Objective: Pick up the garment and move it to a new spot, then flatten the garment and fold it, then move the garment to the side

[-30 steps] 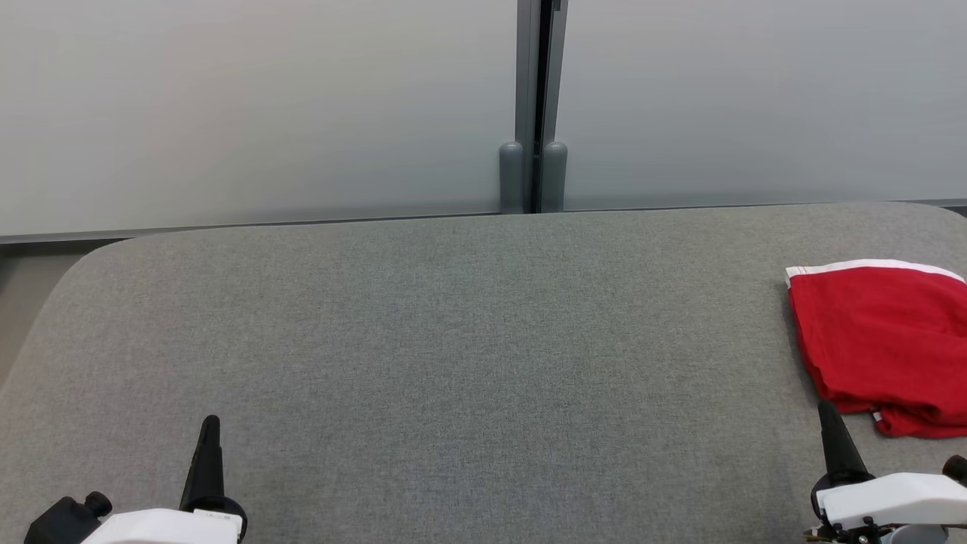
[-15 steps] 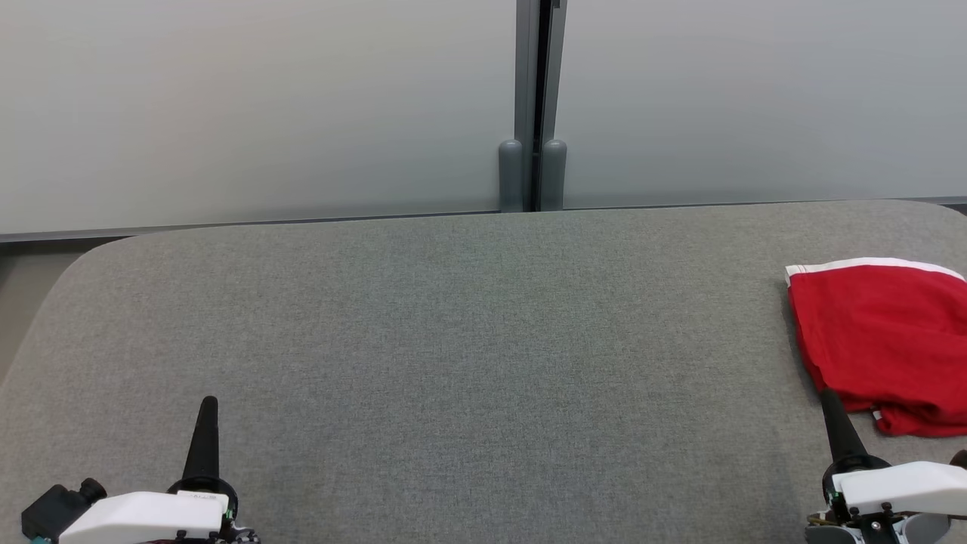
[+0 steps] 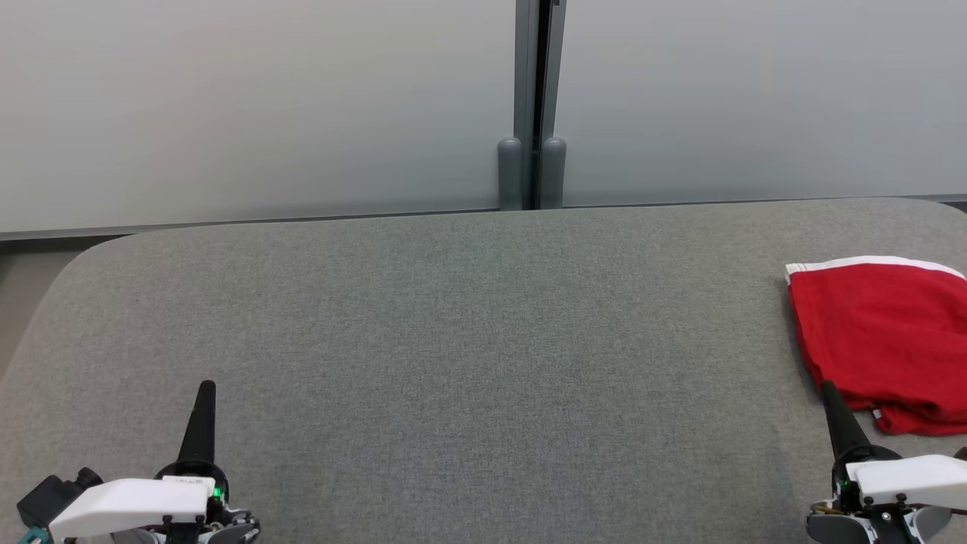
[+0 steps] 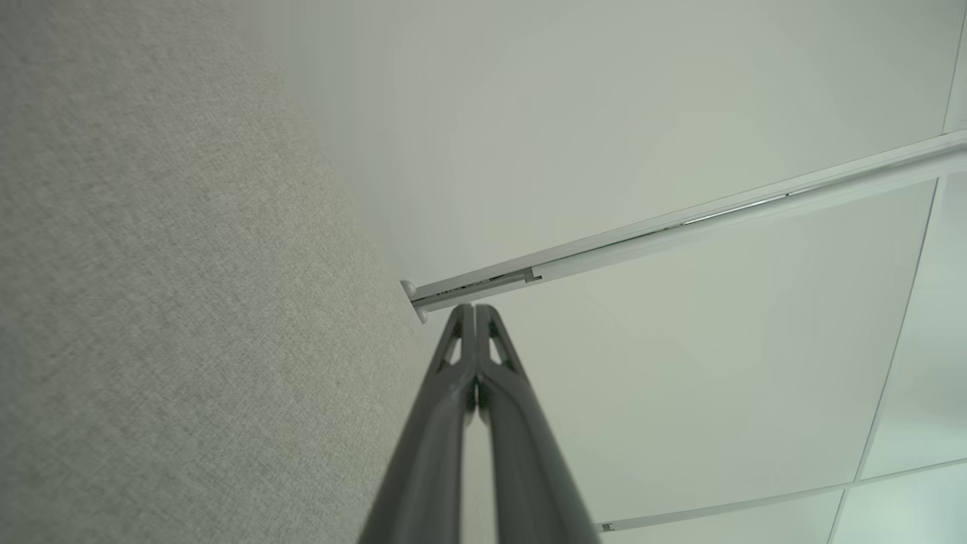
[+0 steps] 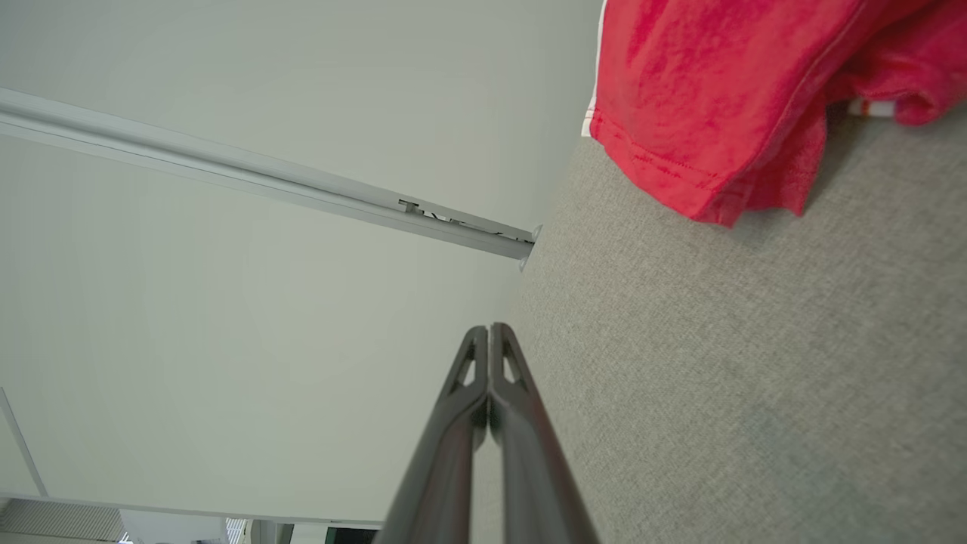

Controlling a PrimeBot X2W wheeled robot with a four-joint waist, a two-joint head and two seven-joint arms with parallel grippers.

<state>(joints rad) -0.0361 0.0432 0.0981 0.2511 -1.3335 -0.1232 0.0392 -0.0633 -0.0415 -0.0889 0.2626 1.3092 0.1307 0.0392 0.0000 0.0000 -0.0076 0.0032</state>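
A red garment (image 3: pixel 884 340) with a white band along its far edge lies folded at the right edge of the grey fabric table (image 3: pixel 468 325). The right wrist view has the garment (image 5: pixel 718 91) at its upper right. My right gripper (image 3: pixel 829 389) is shut and empty, its tip just in front of the garment's near left corner. In its own wrist view the right gripper (image 5: pixel 489 329) has both fingers pressed together. My left gripper (image 3: pixel 205 387) stands shut and empty near the front left of the table, far from the garment. The left wrist view has the left gripper (image 4: pixel 474 308) closed too.
A pale frosted partition (image 3: pixel 264 106) runs behind the table, with a grey post (image 3: pixel 532 106) at its middle. The table's far left corner (image 3: pixel 98 253) is rounded, with floor beyond it.
Both grippers have risen a little in the head view, further onto the table, staying shut. The garment lies where it was.
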